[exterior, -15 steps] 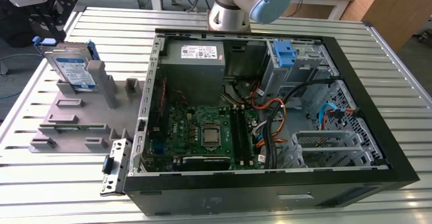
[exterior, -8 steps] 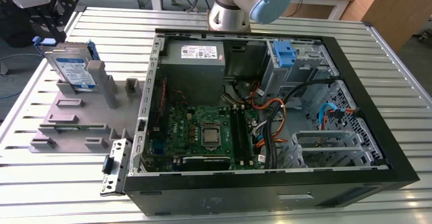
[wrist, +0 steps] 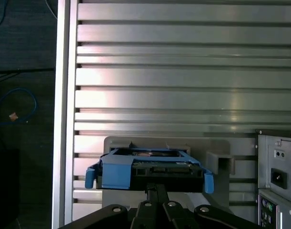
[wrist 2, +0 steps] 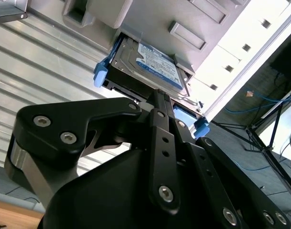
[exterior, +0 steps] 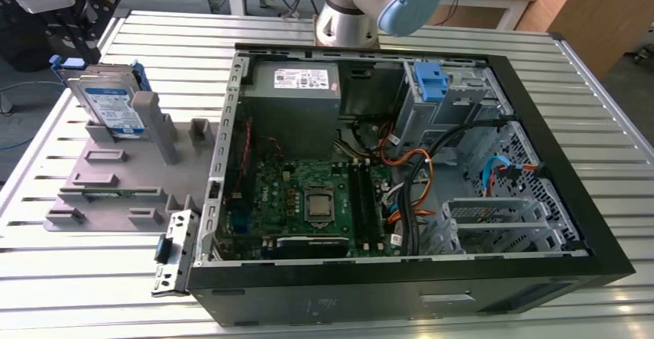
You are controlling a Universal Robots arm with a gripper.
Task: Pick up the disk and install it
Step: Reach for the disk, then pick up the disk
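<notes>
**Gripper being held at the top edge of the upright disk**

The gripper (wrist 2: 157, 94) is being shown from close by in both wrist views. Its two fingers (wrist 2: 153, 103) are being kept pressed together, with no gap visible between them. Their tips are being held right at the middle of the disk's upper edge. Whether that edge is actually being touched cannot be told, but it is not being pinched.

The disk (exterior: 110, 103) is being kept on edge in a grey fixture (exterior: 112, 174) on the slatted metal table (exterior: 92, 293). It is standing at the exterior view's left, beside the open computer case (exterior: 358, 301) and apart from it. Its white and blue label is being shown in the second wrist view, and its blue carrier frame in both wrist views.

The arm (exterior: 368, 6) is being seen with its base behind the case. Its wrist is being reached over to the exterior view's left, so that the gripper is being pointed down over the disk.

One arm, one gripper, one disk, one fixture and one case are being counted.
</notes>
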